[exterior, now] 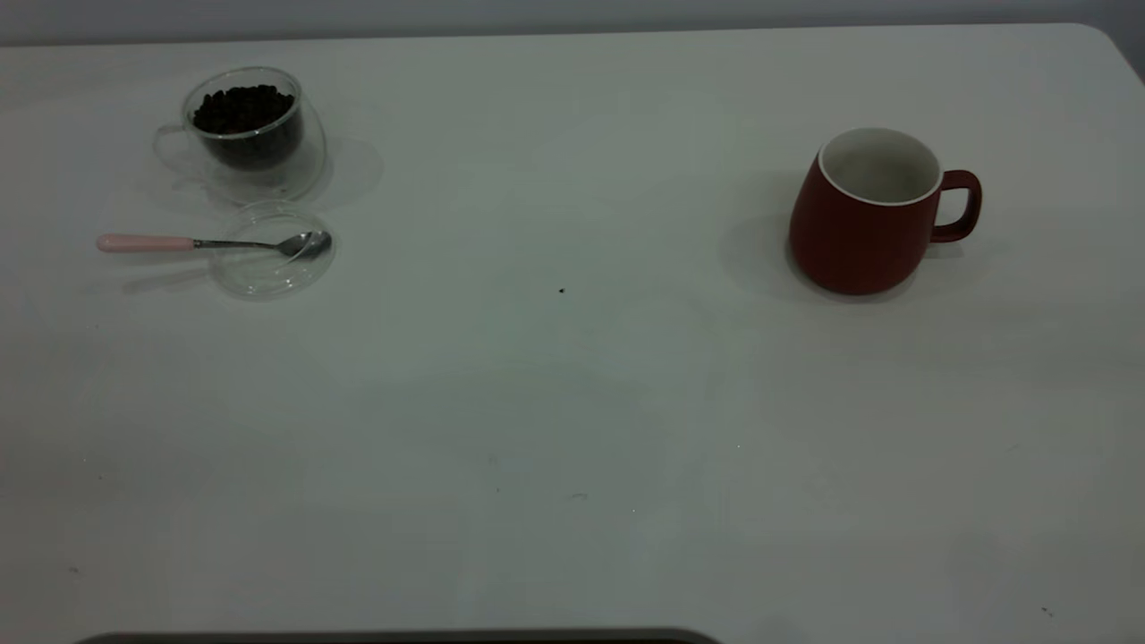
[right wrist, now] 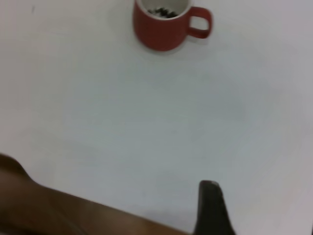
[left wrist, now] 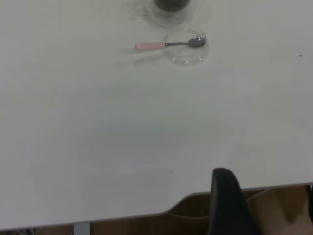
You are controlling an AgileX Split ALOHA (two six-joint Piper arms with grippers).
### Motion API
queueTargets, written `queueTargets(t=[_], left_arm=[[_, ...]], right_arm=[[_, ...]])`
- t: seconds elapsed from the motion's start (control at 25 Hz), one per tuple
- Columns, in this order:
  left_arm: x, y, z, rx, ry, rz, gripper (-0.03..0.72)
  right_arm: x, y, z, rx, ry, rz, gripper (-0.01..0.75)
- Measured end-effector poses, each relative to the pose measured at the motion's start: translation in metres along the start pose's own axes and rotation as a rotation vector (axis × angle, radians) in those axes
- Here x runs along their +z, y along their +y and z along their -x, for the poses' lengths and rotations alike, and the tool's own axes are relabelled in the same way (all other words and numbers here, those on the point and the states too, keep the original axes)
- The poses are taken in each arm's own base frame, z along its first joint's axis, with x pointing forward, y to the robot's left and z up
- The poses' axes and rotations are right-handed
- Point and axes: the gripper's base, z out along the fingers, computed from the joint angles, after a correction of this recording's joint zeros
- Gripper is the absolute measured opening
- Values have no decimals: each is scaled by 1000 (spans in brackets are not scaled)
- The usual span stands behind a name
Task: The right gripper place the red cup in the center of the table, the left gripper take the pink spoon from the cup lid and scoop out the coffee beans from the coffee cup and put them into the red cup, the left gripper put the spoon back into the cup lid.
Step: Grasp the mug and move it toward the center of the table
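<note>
The red cup (exterior: pixel 872 215) stands upright on the right side of the table (exterior: pixel 572 402), handle to the right; in the right wrist view the red cup (right wrist: pixel 164 24) shows a few dark bits inside. At far left the coffee cup (exterior: pixel 250 130) holds coffee beans (exterior: pixel 243 107). Just in front of it lies the cup lid (exterior: pixel 273 250), with the pink spoon (exterior: pixel 210 242) resting bowl-first on it. Neither gripper shows in the exterior view. My left gripper (left wrist: pixel 268 205) hangs open by the table's edge, far from the pink spoon (left wrist: pixel 168 44). My right gripper (right wrist: pixel 261 215) is open, far from the cup.
A tiny dark speck (exterior: pixel 562 290) lies near the table's middle. A dark strip (exterior: pixel 394 637) runs along the near edge. Brown floor (left wrist: pixel 283 215) shows past the table's edge in the left wrist view.
</note>
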Motion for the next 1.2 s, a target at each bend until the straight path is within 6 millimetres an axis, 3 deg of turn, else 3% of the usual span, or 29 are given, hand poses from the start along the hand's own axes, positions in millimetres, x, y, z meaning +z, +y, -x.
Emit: queueTargets(t=[0.36, 0.56, 0.68, 0.92, 1.08, 1.2], left_arm=[[0, 0, 0, 0, 0, -1, 452], [0, 0, 0, 0, 0, -1, 452], [0, 0, 0, 0, 0, -1, 452], [0, 0, 0, 0, 0, -1, 452], [0, 0, 0, -4, 0, -1, 452], [0, 0, 0, -4, 0, -1, 452]], right_arm=[[102, -26, 69, -182, 94, 57, 560], [159, -36, 97, -220, 122, 89, 561], [199, -44, 108, -331, 154, 107, 561], [281, -65, 101, -665, 225, 154, 561], [323, -71, 82, -894, 252, 192, 560], [347, -70, 68, -961, 255, 203, 558]])
